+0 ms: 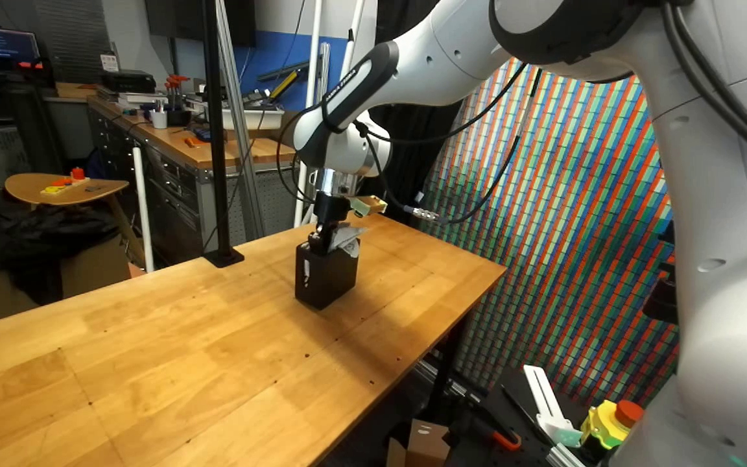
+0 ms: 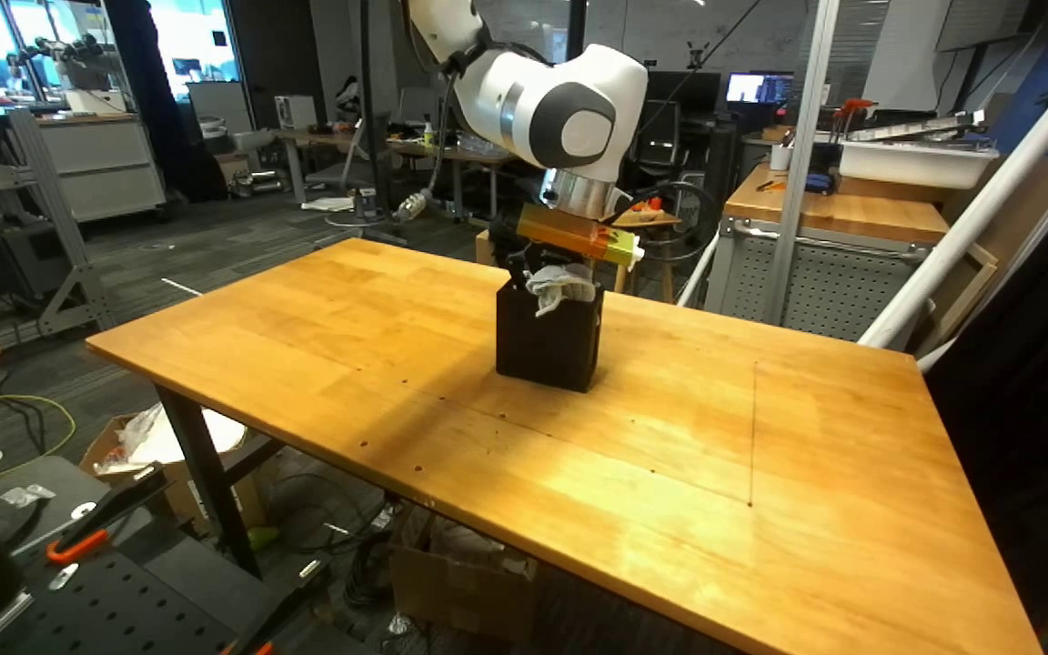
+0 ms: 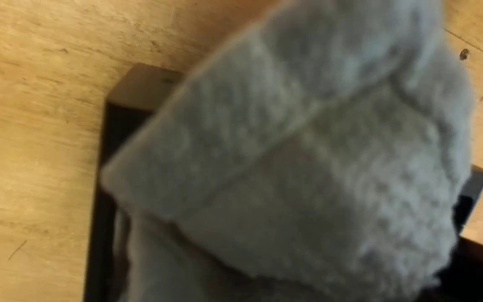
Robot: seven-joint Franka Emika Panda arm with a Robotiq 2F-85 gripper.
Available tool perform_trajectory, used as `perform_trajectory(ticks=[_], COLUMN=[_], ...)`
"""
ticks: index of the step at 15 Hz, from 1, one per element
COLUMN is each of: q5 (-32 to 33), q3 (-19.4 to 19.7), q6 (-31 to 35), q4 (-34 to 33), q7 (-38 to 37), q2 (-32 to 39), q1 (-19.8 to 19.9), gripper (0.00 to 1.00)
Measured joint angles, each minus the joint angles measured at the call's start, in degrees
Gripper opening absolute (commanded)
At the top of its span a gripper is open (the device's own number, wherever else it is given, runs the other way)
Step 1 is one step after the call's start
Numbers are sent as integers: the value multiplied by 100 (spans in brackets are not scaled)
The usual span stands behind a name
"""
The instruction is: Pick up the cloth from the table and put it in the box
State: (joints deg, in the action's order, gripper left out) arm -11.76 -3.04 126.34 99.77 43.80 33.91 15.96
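Note:
The grey cloth (image 1: 346, 239) is bunched at the mouth of the black box (image 1: 323, 279), with part of it above the rim. In an exterior view the cloth (image 2: 564, 285) also drapes a little over a wall of the box (image 2: 542, 341). The box stands upright on the table. My gripper (image 1: 321, 244) points down at the box's opening, touching or very close to the cloth. In the wrist view the cloth (image 3: 300, 167) fills the middle and covers much of the box (image 3: 145, 86). The fingertips are hidden by cloth and box, so their opening does not show.
The box stands on a wooden table (image 1: 172, 363). A black post (image 1: 218, 162) with a base plate rises from the table edge. A workbench (image 1: 179, 139) with tools stands behind the table. A patterned curtain (image 1: 555, 214) hangs beside it.

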Motion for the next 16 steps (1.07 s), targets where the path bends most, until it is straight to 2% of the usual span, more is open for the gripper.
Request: perform_trajectory(ticks=[8, 16], q5=[-193, 9], q3=[-26, 47], q6=[-81, -256], q4=[-67, -100], q7=[141, 122], q2=[310, -131], q1=[178, 148], gripper=[0, 0])
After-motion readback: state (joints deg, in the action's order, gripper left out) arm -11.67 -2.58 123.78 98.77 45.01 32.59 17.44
